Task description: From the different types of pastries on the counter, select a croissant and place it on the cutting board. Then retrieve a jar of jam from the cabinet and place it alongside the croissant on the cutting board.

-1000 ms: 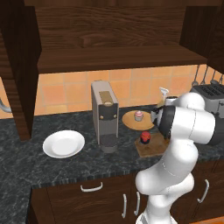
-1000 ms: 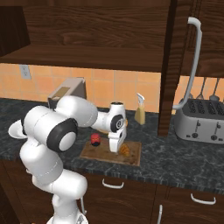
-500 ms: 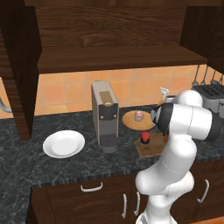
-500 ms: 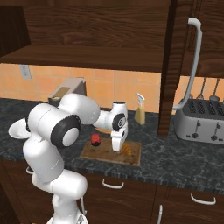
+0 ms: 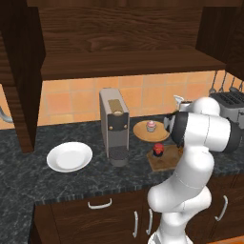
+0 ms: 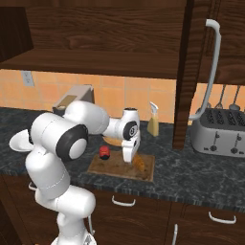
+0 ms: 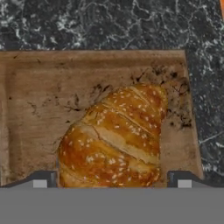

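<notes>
One croissant (image 7: 116, 140) lies on the single cutting board (image 7: 39, 100), toward its right edge, with the gripper (image 7: 112, 181) just above it, fingertips spread to either side and not touching it. Both base views show one jar of jam (image 5: 158, 150) at the board's left edge and the left one alone shows one cupcake (image 5: 151, 126) on a round wooden plate (image 5: 143, 135) behind.

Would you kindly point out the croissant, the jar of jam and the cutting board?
croissant (image 7: 116, 140): hand view, middle of its ridged top.
jar of jam (image 5: 158, 149): left base view, red lid.
cutting board (image 6: 102, 165): right base view, bare left part.
</notes>
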Available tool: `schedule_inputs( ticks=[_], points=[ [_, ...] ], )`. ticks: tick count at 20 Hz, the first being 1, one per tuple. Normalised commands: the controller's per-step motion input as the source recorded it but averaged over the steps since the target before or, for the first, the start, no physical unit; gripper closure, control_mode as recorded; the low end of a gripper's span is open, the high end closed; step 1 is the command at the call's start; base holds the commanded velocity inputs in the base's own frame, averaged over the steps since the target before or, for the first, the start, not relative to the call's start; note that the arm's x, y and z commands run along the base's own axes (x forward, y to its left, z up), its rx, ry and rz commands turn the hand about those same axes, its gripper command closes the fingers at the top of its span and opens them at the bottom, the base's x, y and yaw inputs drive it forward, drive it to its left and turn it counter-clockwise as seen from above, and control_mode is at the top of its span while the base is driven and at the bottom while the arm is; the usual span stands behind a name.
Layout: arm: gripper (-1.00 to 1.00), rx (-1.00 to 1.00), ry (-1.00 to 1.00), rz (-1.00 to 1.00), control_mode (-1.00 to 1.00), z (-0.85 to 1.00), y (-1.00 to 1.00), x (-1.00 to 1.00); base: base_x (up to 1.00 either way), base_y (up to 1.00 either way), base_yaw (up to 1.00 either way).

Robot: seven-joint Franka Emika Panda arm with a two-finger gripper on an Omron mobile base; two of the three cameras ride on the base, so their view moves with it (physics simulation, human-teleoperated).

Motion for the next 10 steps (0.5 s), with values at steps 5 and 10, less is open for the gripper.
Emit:
schedule_inputs(
  ticks=[5, 10],
  points=[
    [-1.00, 0.00, 0.00, 0.00, -1.00, 0.03, 0.00, 0.07, 0.00, 0.00, 0.00],
    [-1.00, 0.00, -0.08, 0.00, -1.00, 0.52, 0.00, -0.07, 0.00, 0.00, 0.00]
  ],
)
